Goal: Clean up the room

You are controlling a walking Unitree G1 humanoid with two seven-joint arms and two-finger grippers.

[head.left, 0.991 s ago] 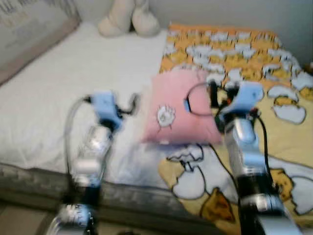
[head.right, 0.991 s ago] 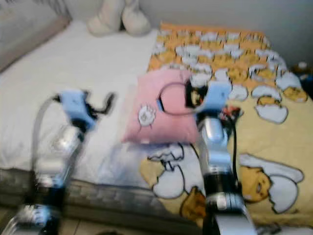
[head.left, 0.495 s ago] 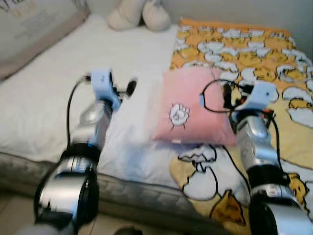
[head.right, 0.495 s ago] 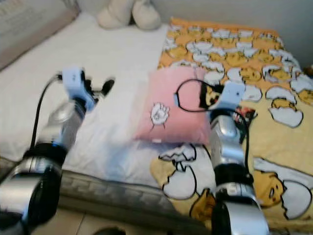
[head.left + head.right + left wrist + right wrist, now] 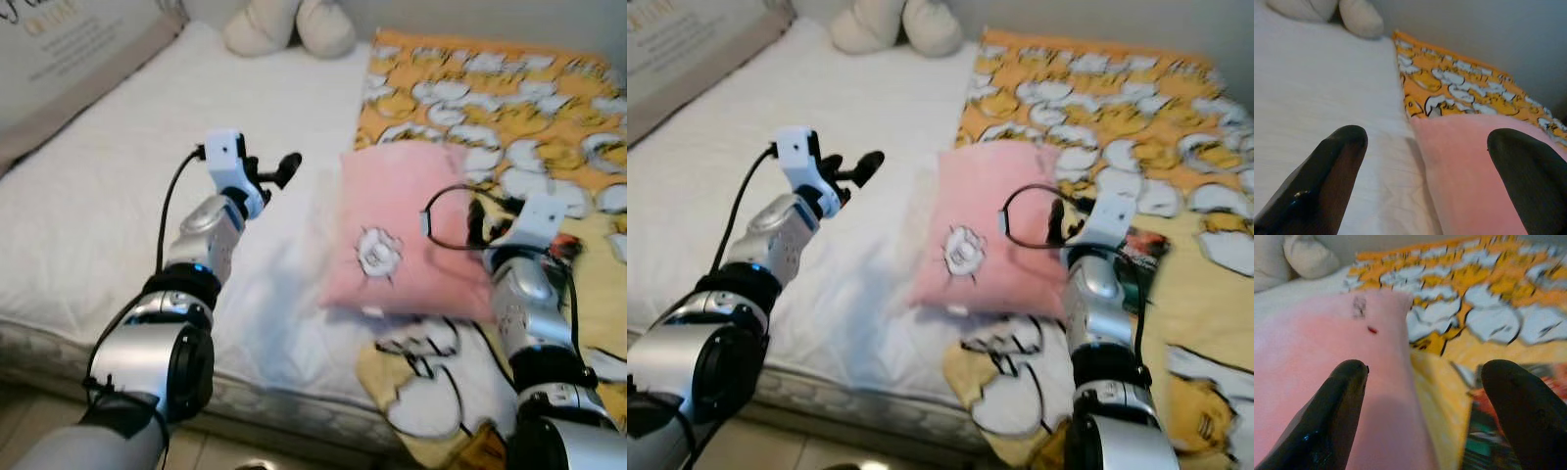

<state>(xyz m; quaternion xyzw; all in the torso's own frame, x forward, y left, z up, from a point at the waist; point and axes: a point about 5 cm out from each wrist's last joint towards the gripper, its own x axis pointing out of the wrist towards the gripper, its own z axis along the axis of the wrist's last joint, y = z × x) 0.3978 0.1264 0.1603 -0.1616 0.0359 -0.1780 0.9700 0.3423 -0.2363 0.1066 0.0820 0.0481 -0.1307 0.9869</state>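
A bed [image 5: 118, 176] with a smooth white sheet carried a yellow-and-orange cartoon-print blanket [image 5: 509, 88] along its right side. A soft, square pink pillow [image 5: 402, 230] lay near the foot edge, overlapping sheet and blanket. The left tool [image 5: 1425, 161] hovered beside it, fingers apart; the right tool [image 5: 1422, 401], fingers also spread, hung over the pillow's right edge, where the right wrist view revealed a glossy magazine [image 5: 1488, 431]. Cream plush toys [image 5: 289, 24] sat at the head.

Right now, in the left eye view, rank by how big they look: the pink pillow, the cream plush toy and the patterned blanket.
1. Patterned blanket, cut off by the frame.
2. Pink pillow.
3. Cream plush toy, farthest away and partly cut off, so its true size is unsure.
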